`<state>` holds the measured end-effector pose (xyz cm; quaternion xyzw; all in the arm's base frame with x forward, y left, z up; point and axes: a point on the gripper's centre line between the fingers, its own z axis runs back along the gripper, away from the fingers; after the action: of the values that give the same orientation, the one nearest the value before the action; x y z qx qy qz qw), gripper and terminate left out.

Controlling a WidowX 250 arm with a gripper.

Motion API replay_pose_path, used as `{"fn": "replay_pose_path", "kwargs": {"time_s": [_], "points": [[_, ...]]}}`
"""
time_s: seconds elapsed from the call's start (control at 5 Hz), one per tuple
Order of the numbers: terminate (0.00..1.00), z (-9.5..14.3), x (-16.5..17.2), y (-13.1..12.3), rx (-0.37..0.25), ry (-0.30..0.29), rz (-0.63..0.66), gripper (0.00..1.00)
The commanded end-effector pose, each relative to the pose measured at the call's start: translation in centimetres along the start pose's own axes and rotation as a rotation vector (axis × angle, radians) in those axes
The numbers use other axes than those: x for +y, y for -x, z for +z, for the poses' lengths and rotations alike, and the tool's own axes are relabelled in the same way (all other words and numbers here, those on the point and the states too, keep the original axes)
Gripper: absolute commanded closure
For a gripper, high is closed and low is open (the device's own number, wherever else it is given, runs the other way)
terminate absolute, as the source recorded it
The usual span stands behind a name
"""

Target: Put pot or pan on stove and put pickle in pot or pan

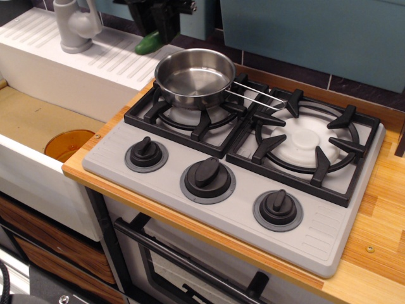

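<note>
The black pincer point(156, 26) holds the small smooth green toy pickle point(150, 43) in the air just behind the shiny round steel saucepan point(194, 76), which sits on the grey two-burner stove point(240, 209) on the wooden counter point(380, 209). Centre it over the saucepan, lower, then release.

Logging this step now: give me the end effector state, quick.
End effector: closed on the pickle, carried in the air just behind and left of the pan on the stove.
</note>
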<state>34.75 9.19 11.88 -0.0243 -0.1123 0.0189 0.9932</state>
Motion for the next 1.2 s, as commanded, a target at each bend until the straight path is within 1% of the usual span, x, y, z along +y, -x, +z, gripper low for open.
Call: {"fn": "replay_pose_path", "kwargs": {"time_s": [0.0, 0.2, 0.4, 0.6, 1.0], "points": [[0.00, 0.2, -1.6, -2.3, -0.076, 0.026, 0.003, 1.00], [0.00, 0.3, -1.7, -2.6, -0.083, 0.037, 0.006, 0.00], [0.00, 0.7, -1.5, -2.9, -0.081, 0.039, 0.001, 0.00], [0.00, 0.9, -1.5, -2.9, -0.084, 0.028, 0.001, 0.00], [0.00, 3.8, -1.1, -2.3, -0.042, -0.047, 0.008, 0.00]]}}
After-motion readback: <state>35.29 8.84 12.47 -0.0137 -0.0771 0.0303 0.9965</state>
